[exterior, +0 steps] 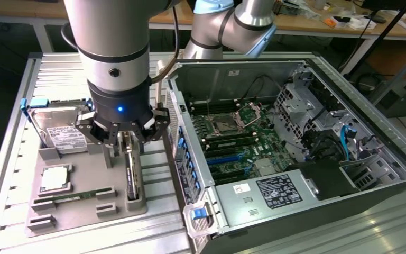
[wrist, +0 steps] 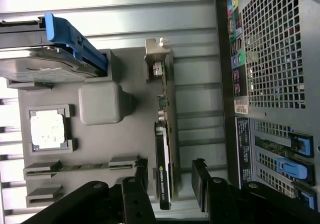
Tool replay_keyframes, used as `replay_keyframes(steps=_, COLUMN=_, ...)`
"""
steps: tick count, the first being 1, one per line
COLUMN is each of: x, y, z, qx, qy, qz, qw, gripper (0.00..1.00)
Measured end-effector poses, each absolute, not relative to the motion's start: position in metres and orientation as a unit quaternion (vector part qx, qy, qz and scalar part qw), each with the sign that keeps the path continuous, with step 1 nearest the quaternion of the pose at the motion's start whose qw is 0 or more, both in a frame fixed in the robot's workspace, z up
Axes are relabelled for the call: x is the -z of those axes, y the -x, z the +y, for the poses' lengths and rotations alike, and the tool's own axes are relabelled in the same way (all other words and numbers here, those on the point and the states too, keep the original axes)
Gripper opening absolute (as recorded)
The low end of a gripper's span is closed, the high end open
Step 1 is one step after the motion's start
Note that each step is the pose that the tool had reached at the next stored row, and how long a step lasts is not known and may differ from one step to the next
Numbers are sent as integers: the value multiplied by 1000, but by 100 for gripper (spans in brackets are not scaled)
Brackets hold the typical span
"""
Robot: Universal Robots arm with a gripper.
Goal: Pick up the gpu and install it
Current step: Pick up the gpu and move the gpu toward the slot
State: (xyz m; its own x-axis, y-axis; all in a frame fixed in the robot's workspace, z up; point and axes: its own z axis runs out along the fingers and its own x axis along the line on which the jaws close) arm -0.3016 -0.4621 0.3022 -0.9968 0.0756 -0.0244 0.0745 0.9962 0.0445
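Fingers (wrist: 199, 180) of the gripper (exterior: 128, 142) spread wide, straddling the gpu (wrist: 165, 149) with a gap on each side; nothing held. The gpu stands on edge in its slot on the grey fixture tray (exterior: 83, 209). Exterior view, from the gpu: memory stick (exterior: 72, 197) at 8 o'clock, hard drive (exterior: 61, 131) at 10, open case (exterior: 245, 71) at 3. Risk, by my judgement: uneven closing could tip the thin card, or an off-centre pinch could let it slip.
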Motion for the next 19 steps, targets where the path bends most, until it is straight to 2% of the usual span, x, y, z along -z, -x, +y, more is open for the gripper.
replay_keyframes(steps=19, x=-291, y=302, z=-463, qx=-22, qy=-38, qz=999, qw=13, gripper=48)
